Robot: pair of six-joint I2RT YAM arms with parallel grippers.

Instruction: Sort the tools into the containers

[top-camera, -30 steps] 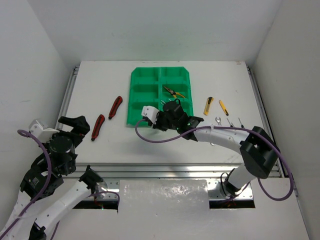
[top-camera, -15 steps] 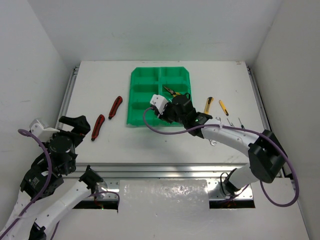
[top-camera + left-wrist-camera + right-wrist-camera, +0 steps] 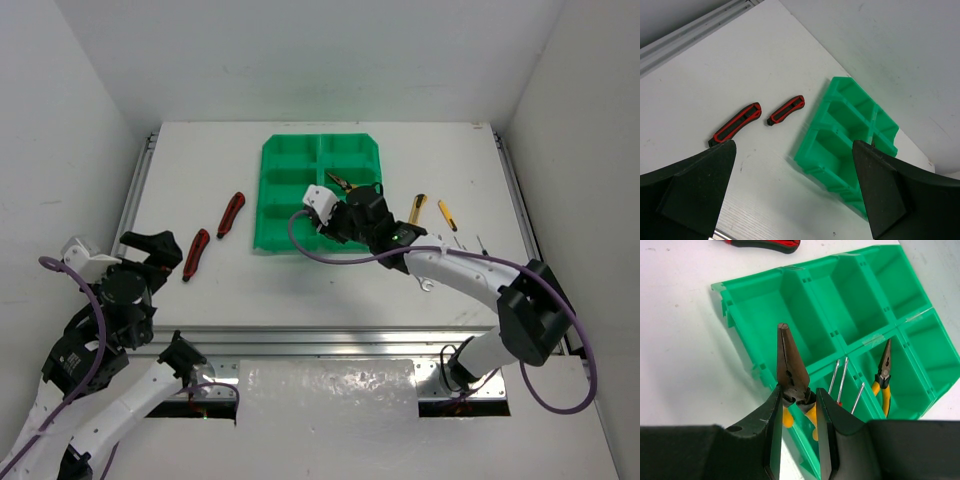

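My right gripper (image 3: 352,216) is shut on yellow-handled pliers (image 3: 790,366) and holds them, nose pointing away, above the near bins of the green tray (image 3: 290,160). In the right wrist view the gripper (image 3: 797,401) hangs over the tray's (image 3: 805,275) near wall. A second pair of yellow pliers (image 3: 883,375) lies in a bin, and also shows in the top view (image 3: 348,184). Thin silver tool shafts (image 3: 842,382) lie in the bin beside it. My left gripper (image 3: 150,250) is open and empty at the table's left; its wrist view (image 3: 795,195) faces the tray (image 3: 850,120).
Two red-and-black tools (image 3: 196,254) (image 3: 231,214) lie left of the tray, also seen from the left wrist (image 3: 736,128) (image 3: 786,110). Two yellow-black knives (image 3: 416,211) (image 3: 447,215) and silver wrenches (image 3: 460,243) lie right of the tray. White walls enclose the table.
My right gripper has carried the pliers from the tray's front edge back and to the right, over the tray's right column. The left arm has barely moved.
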